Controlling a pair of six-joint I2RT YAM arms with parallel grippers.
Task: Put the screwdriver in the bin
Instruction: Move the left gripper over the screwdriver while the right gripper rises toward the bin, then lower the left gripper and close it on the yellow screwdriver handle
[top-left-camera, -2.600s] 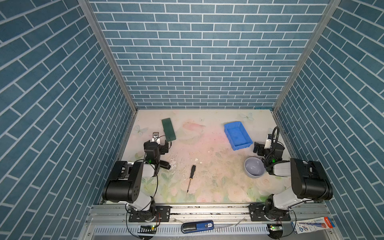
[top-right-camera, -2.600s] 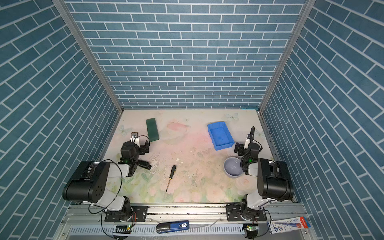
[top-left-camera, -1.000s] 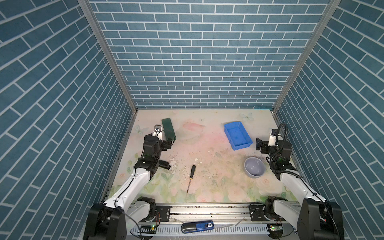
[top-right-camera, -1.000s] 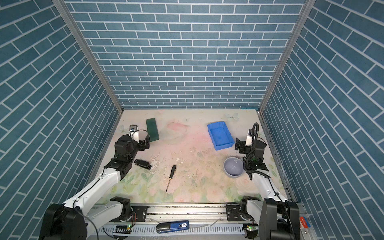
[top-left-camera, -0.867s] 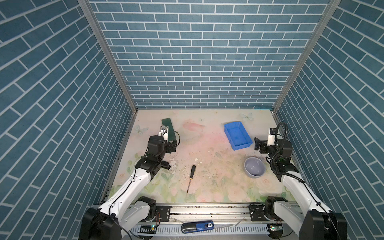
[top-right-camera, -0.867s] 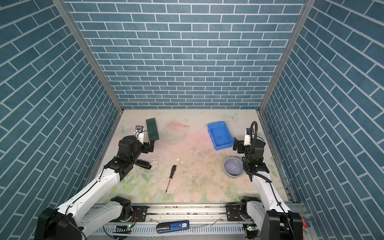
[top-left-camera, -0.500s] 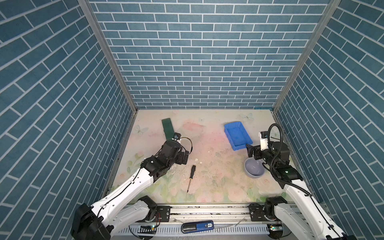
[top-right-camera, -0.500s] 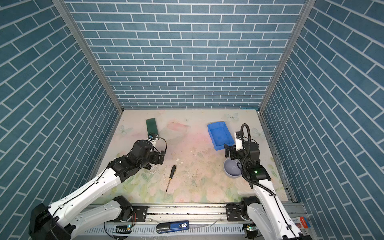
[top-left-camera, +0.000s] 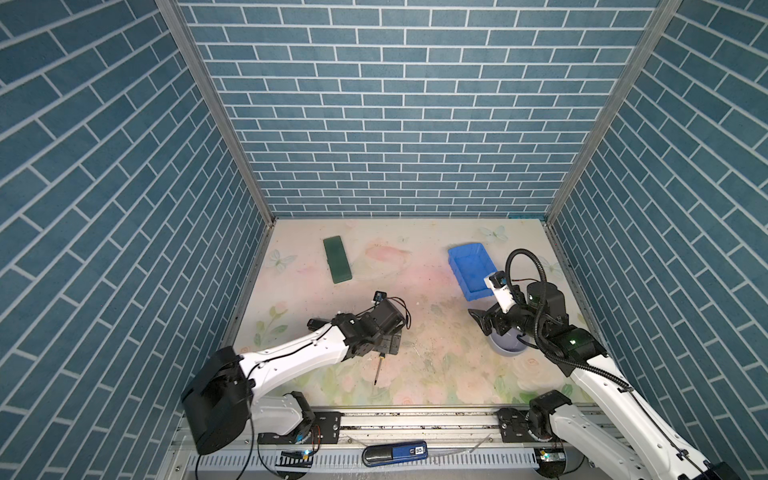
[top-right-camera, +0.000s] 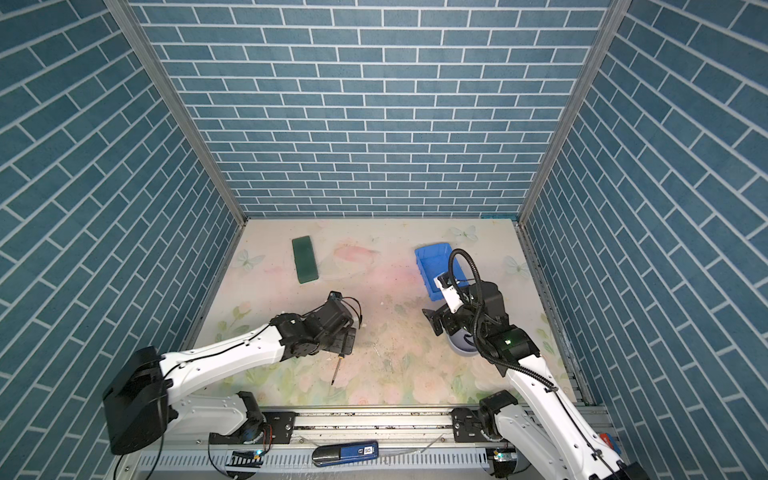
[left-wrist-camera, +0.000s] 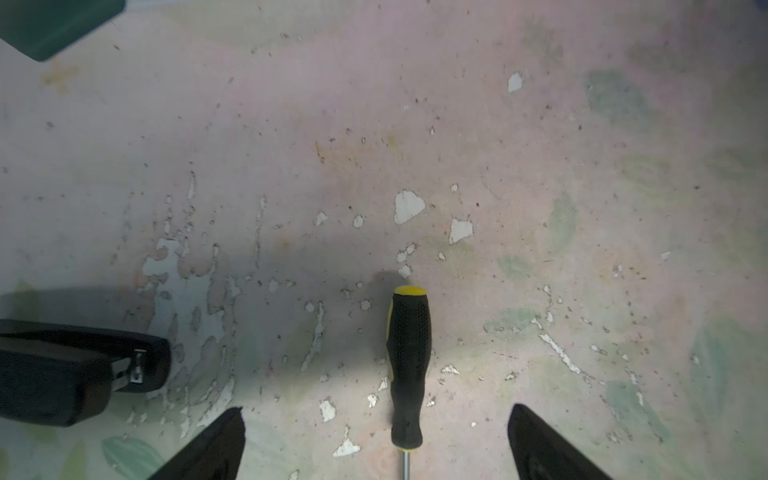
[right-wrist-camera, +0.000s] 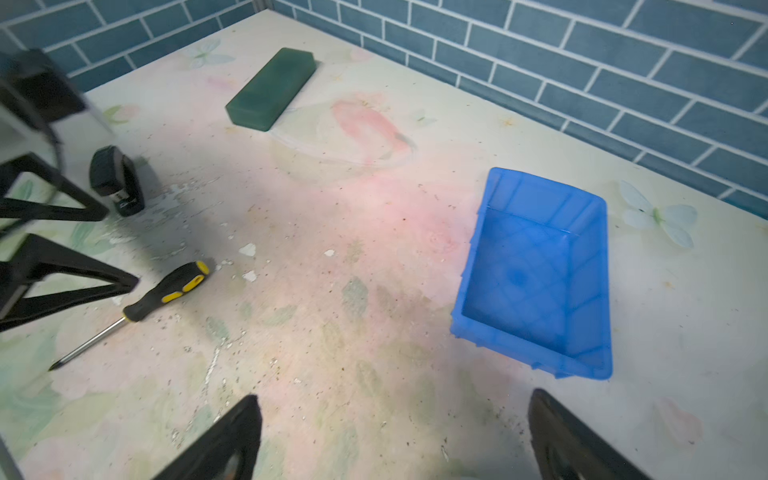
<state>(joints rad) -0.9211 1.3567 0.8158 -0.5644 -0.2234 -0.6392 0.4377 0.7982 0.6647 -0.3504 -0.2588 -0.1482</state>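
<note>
Our left claw (left-wrist-camera: 376, 413) gapes wide, with the screwdriver (left-wrist-camera: 409, 357) lying flat on the table (left-wrist-camera: 561, 158) just below its gap. Our right claw (right-wrist-camera: 395, 397) is wide too. Ahead of it the blue bin (right-wrist-camera: 536, 266) shows a bare floor, and a grey bowl (top-left-camera: 505, 350) sits beneath.

Teal brick-patterned walls (top-left-camera: 395, 124) enclose a worn, pastel floral tabletop (top-left-camera: 436, 374) with chipped paint.

Quick count of what's on the worktop (right-wrist-camera: 374, 291): one screwdriver (right-wrist-camera: 166, 291), one blue bin (right-wrist-camera: 536, 274) and one dark green block (right-wrist-camera: 270, 85). Also one round grey-lavender bowl (top-left-camera: 505, 348) and one little black stapler (right-wrist-camera: 118, 183).
</note>
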